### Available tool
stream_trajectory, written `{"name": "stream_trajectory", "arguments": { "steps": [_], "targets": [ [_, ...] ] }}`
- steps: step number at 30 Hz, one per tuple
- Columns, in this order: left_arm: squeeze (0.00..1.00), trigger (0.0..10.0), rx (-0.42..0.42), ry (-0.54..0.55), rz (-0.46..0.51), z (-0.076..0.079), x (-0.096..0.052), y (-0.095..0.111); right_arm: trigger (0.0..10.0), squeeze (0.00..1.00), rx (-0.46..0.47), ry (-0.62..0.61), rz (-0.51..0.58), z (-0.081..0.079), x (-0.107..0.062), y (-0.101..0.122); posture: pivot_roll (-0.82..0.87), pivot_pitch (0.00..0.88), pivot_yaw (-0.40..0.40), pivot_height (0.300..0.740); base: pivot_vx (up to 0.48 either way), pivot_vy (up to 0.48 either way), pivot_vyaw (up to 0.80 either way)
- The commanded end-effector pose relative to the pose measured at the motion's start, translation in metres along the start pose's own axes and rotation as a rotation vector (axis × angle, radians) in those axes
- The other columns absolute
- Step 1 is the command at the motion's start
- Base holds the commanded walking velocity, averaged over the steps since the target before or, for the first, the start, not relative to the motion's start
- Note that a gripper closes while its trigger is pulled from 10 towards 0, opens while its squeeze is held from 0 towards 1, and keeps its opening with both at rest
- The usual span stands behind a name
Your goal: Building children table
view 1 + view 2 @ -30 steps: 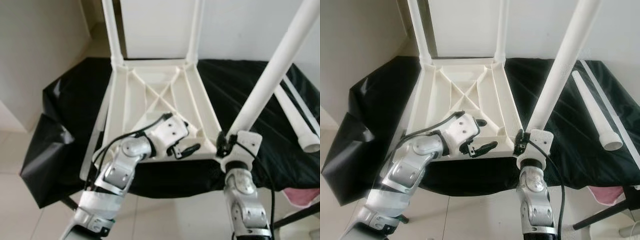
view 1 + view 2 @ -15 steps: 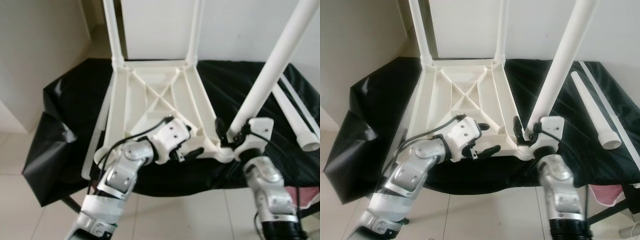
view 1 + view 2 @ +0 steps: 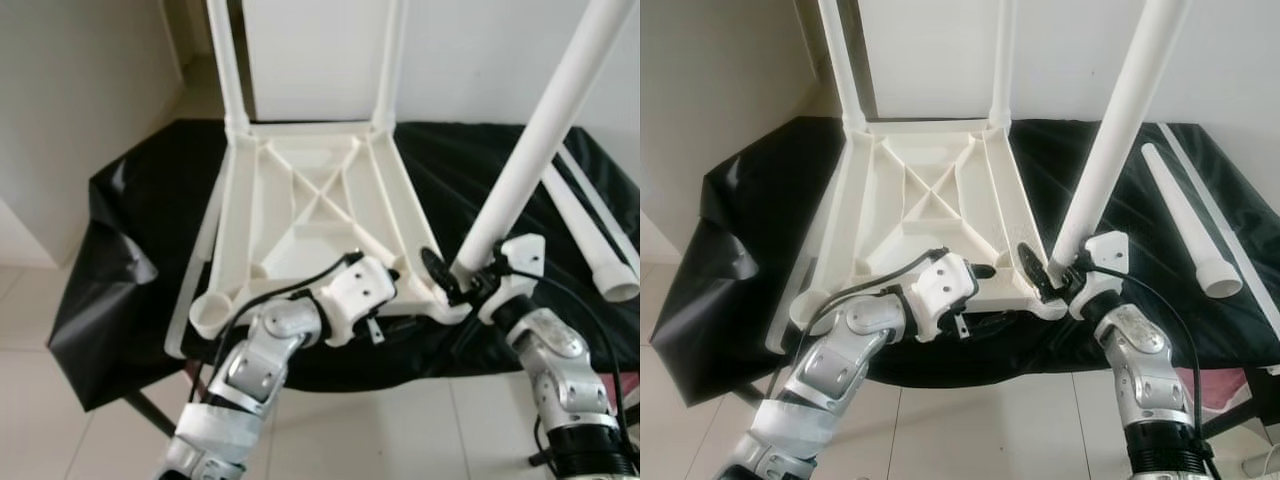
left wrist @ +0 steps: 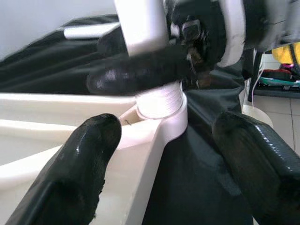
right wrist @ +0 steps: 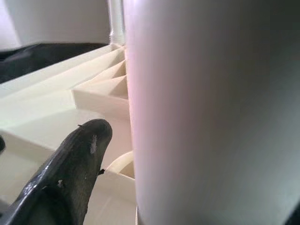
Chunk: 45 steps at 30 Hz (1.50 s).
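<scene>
We see the white plastic table top lying upside down on a black sheet, ribbed underside up, its long axis running away from the robot. Two legs stand upright in the far corner sockets, pointing up. Our right gripper is open around the lower end of a third leg, whose base sits at the near right corner socket; this leg leans up and to the right, its long axis tilted off vertical. Our left gripper rests at the near edge of the table top, just beside that socket, its two black fingers spread apart on either side of the rim. The near left corner socket stands open. A fourth leg lies flat on the sheet at the right, well apart from the table top, its flared end nearest the robot
</scene>
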<state>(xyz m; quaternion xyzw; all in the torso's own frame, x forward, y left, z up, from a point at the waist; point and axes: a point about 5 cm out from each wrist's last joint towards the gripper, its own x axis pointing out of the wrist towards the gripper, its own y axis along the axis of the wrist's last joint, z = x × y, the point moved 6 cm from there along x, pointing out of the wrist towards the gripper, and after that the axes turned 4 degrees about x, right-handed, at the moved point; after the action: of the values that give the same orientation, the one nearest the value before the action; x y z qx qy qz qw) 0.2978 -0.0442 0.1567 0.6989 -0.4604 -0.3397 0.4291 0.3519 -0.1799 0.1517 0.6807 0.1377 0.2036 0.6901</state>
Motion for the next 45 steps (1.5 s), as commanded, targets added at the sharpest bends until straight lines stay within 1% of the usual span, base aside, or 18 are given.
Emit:
{"name": "stream_trajectory", "arguments": {
  "steps": [1,4,5,6,7,8,18,19,20,21,27,31,33,35,41,42,43,45],
  "targets": [
    [0.0,10.0,0.01,0.113,0.002,-0.012,-0.001,0.0,10.0,0.0,-0.011,0.034,-0.012,-0.003,0.001,-0.003,-0.07,0.009,0.011,0.74,0.0,0.0,0.0],
    [0.0,10.0,0.012,0.109,0.009,-0.013,-0.002,0.002,10.0,0.0,-0.025,0.056,-0.031,-0.002,0.002,-0.006,-0.07,0.01,0.012,0.74,0.0,0.0,0.0],
    [0.0,10.0,-0.002,0.103,0.009,-0.013,-0.003,0.001,4.8,0.0,-0.029,0.063,-0.042,0.0,0.002,-0.008,-0.06,0.008,0.009,0.74,0.0,0.0,0.0],
    [0.0,10.0,-0.005,0.104,-0.005,-0.013,-0.003,-0.001,3.8,0.0,-0.026,0.068,-0.053,0.001,0.001,-0.011,-0.06,0.009,0.007,0.74,0.0,0.0,0.0],
    [0.0,10.0,-0.011,0.111,-0.022,-0.014,-0.003,-0.004,2.2,0.0,-0.025,0.07,-0.06,0.001,0.0,-0.013,-0.06,0.008,0.006,0.74,0.0,0.0,0.0],
    [0.0,10.0,-0.021,0.113,-0.042,-0.014,-0.003,-0.007,0.0,0.0,-0.025,0.07,-0.065,0.002,-0.001,-0.014,-0.06,0.009,0.004,0.74,0.0,0.0,0.0],
    [0.0,10.0,-0.058,0.092,-0.078,-0.013,-0.003,-0.016,0.0,0.0,0.022,0.071,-0.092,0.001,-0.012,-0.029,-0.06,0.016,0.0,0.74,0.0,0.0,0.0],
    [0.0,10.0,-0.054,0.098,-0.079,-0.014,-0.003,-0.016,6.4,0.0,0.033,0.058,-0.091,0.002,-0.013,-0.03,-0.06,0.018,-0.001,0.74,0.0,0.0,0.0],
    [0.0,10.0,-0.05,0.102,-0.078,-0.014,-0.003,-0.016,6.4,0.0,0.04,0.05,-0.09,0.003,-0.014,-0.031,-0.06,0.019,-0.001,0.74,0.0,0.0,0.0],
    [0.0,10.0,-0.047,0.104,-0.08,-0.015,-0.003,-0.017,10.0,0.0,0.053,0.043,-0.086,0.003,-0.014,-0.031,-0.06,0.018,-0.002,0.74,0.0,0.0,0.0],
    [0.0,10.0,-0.045,0.111,-0.082,-0.017,-0.004,-0.017,10.0,0.0,0.107,0.006,-0.068,-0.002,-0.016,-0.035,-0.07,0.025,-0.008,0.74,0.0,0.0,0.0],
    [0.0,10.0,-0.049,0.122,-0.089,-0.019,-0.006,-0.018,10.0,0.0,0.129,-0.069,-0.059,-0.004,-0.016,-0.038,-0.07,0.026,-0.014,0.74,0.0,0.0,0.0],
    [0.0,10.0,-0.055,0.127,-0.09,-0.019,-0.006,-0.018,10.0,0.0,0.105,-0.176,-0.095,0.001,-0.014,-0.046,-0.07,0.026,-0.018,0.74,0.0,0.0,0.0],
    [0.0,10.0,-0.056,0.129,-0.089,-0.019,-0.006,-0.018,10.0,0.0,0.099,-0.217,-0.089,0.002,-0.013,-0.046,-0.07,0.026,-0.018,0.74,0.0,0.0,0.0],
    [0.0,10.0,-0.062,0.128,-0.084,-0.018,-0.006,-0.018,10.0,0.0,0.176,-0.401,-0.113,0.002,-0.01,-0.055,-0.07,0.023,-0.023,0.74,0.0,0.0,0.0],
    [0.0,10.0,-0.064,0.129,-0.085,-0.019,-0.006,-0.018,10.0,0.0,0.181,-0.472,-0.125,0.006,-0.013,-0.058,-0.07,0.023,-0.025,0.74,0.0,0.0,0.0],
    [0.0,10.0,-0.064,0.129,-0.085,-0.019,-0.006,-0.018,10.0,0.0,0.181,-0.472,-0.125,0.006,-0.013,-0.058,-0.07,0.023,-0.025,0.74,0.0,0.0,0.0],
    [0.0,10.0,-0.064,0.137,-0.089,-0.021,-0.007,-0.02,10.0,0.0,0.19,-0.566,-0.147,0.008,-0.017,-0.063,-0.07,0.022,-0.03,0.74,0.0,0.0,0.0]
  ]
}}
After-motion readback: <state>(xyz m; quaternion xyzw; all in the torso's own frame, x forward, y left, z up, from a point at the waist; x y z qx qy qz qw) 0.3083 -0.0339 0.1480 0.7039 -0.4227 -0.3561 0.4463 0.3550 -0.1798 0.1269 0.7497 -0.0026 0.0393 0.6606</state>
